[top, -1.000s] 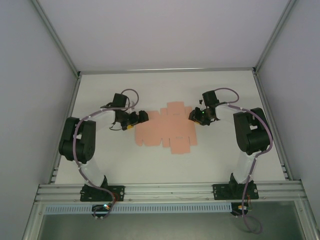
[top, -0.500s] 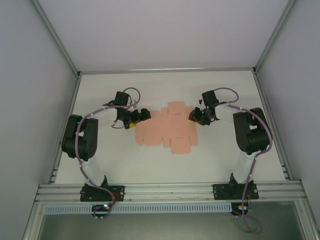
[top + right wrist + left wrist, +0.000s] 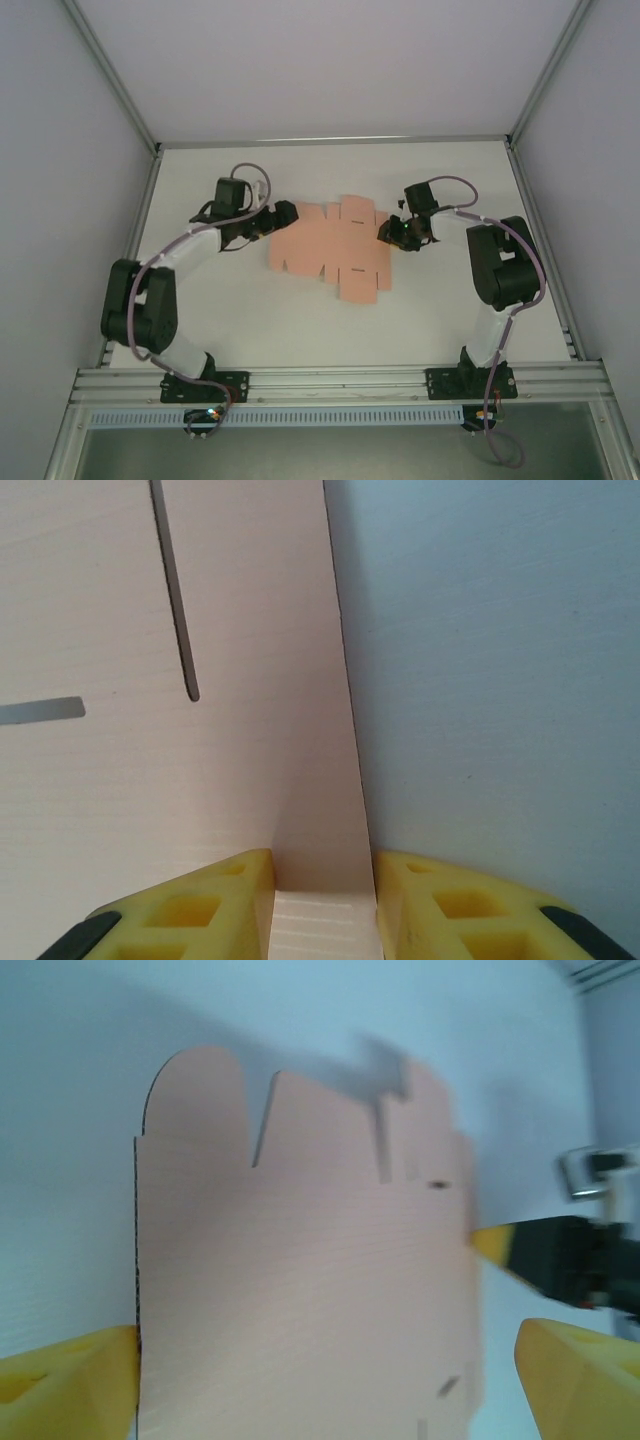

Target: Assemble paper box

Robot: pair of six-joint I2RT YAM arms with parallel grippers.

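The paper box (image 3: pixel 335 250) is a flat salmon-pink die-cut sheet lying in the middle of the table. My left gripper (image 3: pixel 283 215) is at the sheet's far left corner. In the left wrist view its yellow fingers (image 3: pixel 70 1380) stand wide open, with the sheet (image 3: pixel 300 1280) spanning the gap between them. My right gripper (image 3: pixel 388 233) is at the sheet's right edge. In the right wrist view it (image 3: pixel 322 880) is shut on a narrow edge flap (image 3: pixel 320 810) of the sheet (image 3: pixel 150 780), one yellow finger on each side.
The white table (image 3: pixel 450 310) is ringed by an aluminium frame, with a rail (image 3: pixel 340 380) along the near edge where both arm bases are bolted. The right gripper's black body (image 3: pixel 565 1260) appears beyond the sheet in the left wrist view.
My left arm has reached farther back, carrying its gripper from the sheet's left side to its far left corner. The sheet has turned slightly. The right arm has held still.
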